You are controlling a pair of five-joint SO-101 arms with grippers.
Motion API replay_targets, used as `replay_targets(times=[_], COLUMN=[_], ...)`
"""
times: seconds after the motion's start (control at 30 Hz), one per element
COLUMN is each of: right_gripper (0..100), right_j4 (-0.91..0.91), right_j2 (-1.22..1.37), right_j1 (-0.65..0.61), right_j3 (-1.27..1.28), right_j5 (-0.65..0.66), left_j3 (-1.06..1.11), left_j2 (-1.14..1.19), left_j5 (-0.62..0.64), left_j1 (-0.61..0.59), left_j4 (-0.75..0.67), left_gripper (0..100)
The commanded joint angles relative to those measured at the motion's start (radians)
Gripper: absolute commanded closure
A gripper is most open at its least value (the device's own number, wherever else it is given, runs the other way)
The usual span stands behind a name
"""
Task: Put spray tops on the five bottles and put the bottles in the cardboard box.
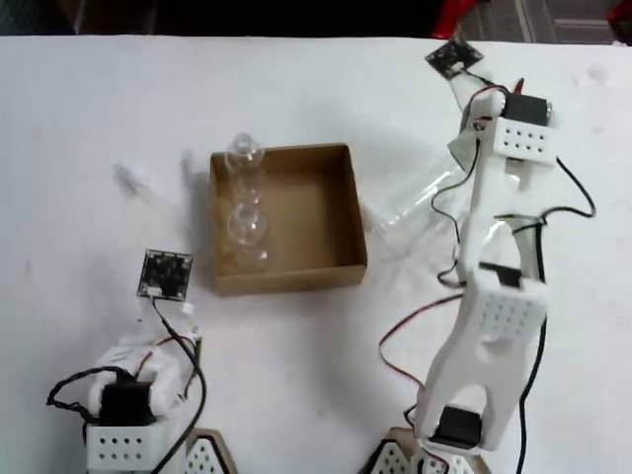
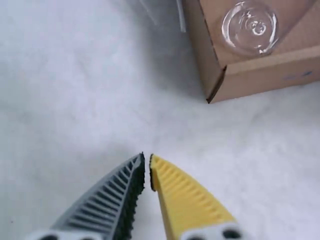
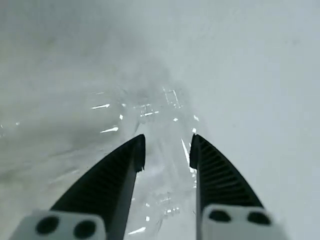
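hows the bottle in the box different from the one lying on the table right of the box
The boxed bottle stands upright and shows as a round from above; the loose bottle lies on its side. The boxed bottle is inside the cardboard box; the loose bottle is outside it on the table, at the right gripper. Both are clear plastic. Whether either has a spray top is not visible.

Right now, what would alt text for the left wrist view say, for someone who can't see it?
The end effector, one finger grey and one yellow, is shut above a white table. Beyond it is a corner of the cardboard box with a clear bottle inside.
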Motion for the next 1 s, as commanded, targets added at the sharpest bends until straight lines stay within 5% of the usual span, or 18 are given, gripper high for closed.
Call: replay_targets(times=[0.0,0.3,0.97], right_gripper=[86.5,86.5,86.8], right_j4=[0.071,0.133,0.191], right_j2=[0.145,0.447,0.483], right_j1=[-0.007,0.001,0.036], right_j3=[-0.292,-0.654,-0.664], right_j5=[0.015,0.117,0.216], left_j3=[-0.003,-0.003,-0.003], left_j2=[-0.01,-0.01,-0.01], left_j5=[0.02,0.02,0.02], left_j1=[-0.013,-0.013,-0.013], left_j4=[0.002,0.002,0.002], left_gripper=[98,98,98])
